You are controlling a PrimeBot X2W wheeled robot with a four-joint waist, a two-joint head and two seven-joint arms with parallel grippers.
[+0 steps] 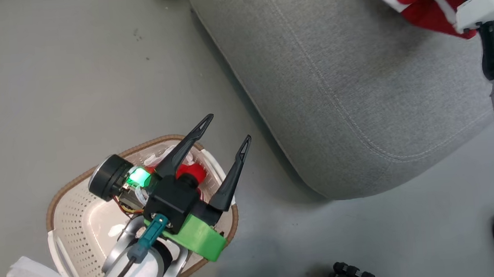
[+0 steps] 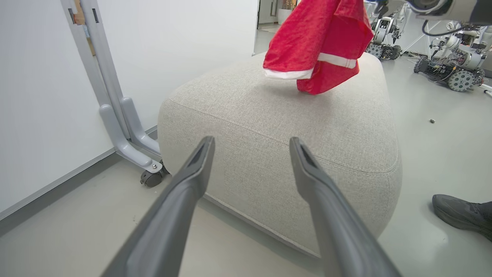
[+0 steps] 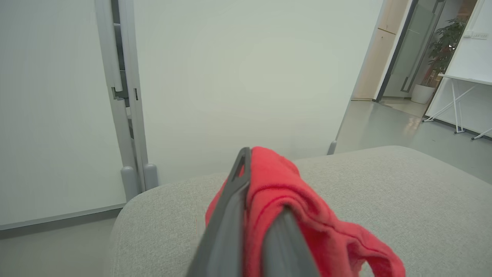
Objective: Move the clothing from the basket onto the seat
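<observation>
The cream basket [image 1: 59, 195] with its brown rim stands on the floor at the lower left. A red piece of clothing [image 1: 193, 172] and a white scrap [image 1: 167, 153] lie in it, partly hidden by my left gripper [image 1: 228, 128]. That gripper hovers over the basket, open and empty, and points toward the grey seat [image 1: 334, 84]. Another red garment with white trim [image 2: 319, 38] hangs above the seat [image 2: 269, 115], its lower edge just over the cushion. My right gripper [image 3: 265, 181] is shut on this red garment [image 3: 292, 200], above the seat [image 3: 403, 184].
A white partition on a grey stand with a caster [image 2: 152, 177] stands close behind the seat. A person's dark shoe [image 2: 461, 215] rests on the floor to the seat's right. Other wheeled robots [image 2: 457, 65] are parked farther back. A black ribbed object [image 1: 356, 274] lies near my base.
</observation>
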